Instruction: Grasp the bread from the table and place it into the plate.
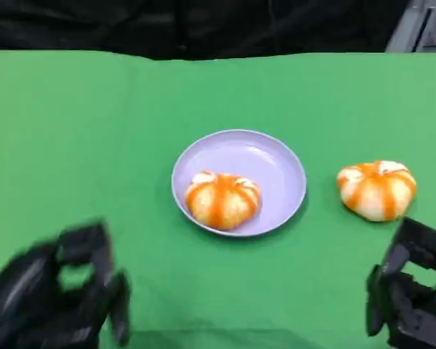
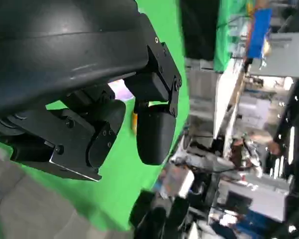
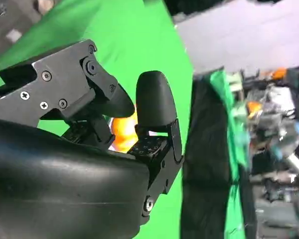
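head view: a lavender plate (image 1: 276, 163) lies on the green table (image 1: 94, 131), ahead of both hands and between them. one orange-striped bread in the plate (image 1: 222, 200) sits in the plate's near-left part, touching its floor. a second bread on the table (image 1: 376, 189) rests on the cloth just ahead of the right hand (image 1: 410, 291), apart from it and well apart from the plate's rim. the right hand holds nothing, its fingers nearly closed. the left hand (image 1: 65, 291) is motion-blurred, low at the near edge, well short of the plate; it grasps nothing, fingers nearly closed. right wrist view: a fingertip (image 3: 154, 99) stands over a patch of orange bread beyond it, not touching.
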Available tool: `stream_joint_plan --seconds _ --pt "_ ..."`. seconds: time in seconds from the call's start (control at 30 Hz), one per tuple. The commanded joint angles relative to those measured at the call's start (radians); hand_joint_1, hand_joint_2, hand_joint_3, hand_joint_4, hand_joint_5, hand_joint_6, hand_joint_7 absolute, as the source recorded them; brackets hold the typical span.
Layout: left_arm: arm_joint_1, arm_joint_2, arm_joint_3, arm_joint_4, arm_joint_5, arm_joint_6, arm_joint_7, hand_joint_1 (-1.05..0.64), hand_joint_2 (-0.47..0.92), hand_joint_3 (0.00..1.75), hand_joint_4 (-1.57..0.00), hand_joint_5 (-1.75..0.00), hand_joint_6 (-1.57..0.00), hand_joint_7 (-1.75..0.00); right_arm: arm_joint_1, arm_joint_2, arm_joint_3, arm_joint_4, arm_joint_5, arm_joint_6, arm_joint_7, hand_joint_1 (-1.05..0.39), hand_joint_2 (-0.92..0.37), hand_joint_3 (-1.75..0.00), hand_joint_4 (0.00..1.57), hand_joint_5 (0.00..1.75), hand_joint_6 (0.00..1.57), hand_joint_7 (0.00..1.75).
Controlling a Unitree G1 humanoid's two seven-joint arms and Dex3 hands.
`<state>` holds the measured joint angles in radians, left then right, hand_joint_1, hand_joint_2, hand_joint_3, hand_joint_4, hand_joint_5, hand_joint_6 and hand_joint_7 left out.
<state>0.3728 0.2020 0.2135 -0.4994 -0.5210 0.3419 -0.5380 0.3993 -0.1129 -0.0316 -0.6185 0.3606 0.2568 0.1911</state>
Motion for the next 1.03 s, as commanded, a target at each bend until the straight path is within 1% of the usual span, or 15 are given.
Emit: stream_joint_plan --seconds 0.03,0.17,0.2,0.4,0.77,0.9,1.03 --pt "0.015 0.03 -0.007 0.035 0.046 -0.105 -0.031 -0.03 0.57 1.39 -1.01 -1.75 -0.82 -1.75 -0.01 -0.011 0.0 0.005 -0.009 -0.006 0.006 -0.02 -0.6 -1.24 0.94 1.75 0.65 1.75" --pt "-0.051 0.03 -0.012 0.092 0.043 -0.123 -0.011 0.02 0.58 1.37 -1.01 -1.75 -0.83 -1.75 0.003 0.007 0.01 -0.02 0.004 0.013 -0.012 -0.03 -0.59 -1.25 0.93 1.75 0.66 1.75" --pt "-0.052 0.03 -0.013 0.089 0.043 -0.121 -0.003 0.05 0.59 1.37 -1.02 -1.75 -0.83 -1.75 0.003 0.005 0.01 -0.022 0.004 0.013 -0.01 -0.02 -0.6 -1.26 0.93 1.75 0.66 1.75" --pt "-0.053 0.038 -0.019 0.068 0.043 -0.099 0.027 0.12 0.62 1.37 -1.03 -1.75 -0.84 -1.75 0.009 -0.001 0.01 -0.041 0.0 0.029 -0.018 -0.02 -0.59 -1.26 0.93 1.75 0.65 1.75" --pt "-0.052 0.045 -0.033 0.045 0.061 -0.098 0.047 0.17 0.65 1.37 -1.03 -1.75 -0.83 -1.75 0.003 -0.006 -0.003 -0.039 0.017 0.037 -0.008 -0.01 -0.61 -1.24 0.93 1.75 0.65 1.75" --pt "-0.056 0.051 -0.03 0.039 0.056 -0.084 0.052 0.16 0.66 1.34 -1.03 -1.75 -0.83 -1.75 -0.003 -0.014 -0.008 -0.034 0.018 0.039 -0.001 -0.01 -0.61 -1.24 0.93 1.75 0.64 1.75" --pt "-0.053 0.056 -0.03 0.03 0.063 -0.081 0.066 0.16 0.66 1.31 -1.02 -1.75 -0.82 -1.75 -0.003 -0.006 -0.009 -0.029 0.025 0.034 0.002 -0.02 -0.62 -1.23 0.94 1.75 0.65 1.75"
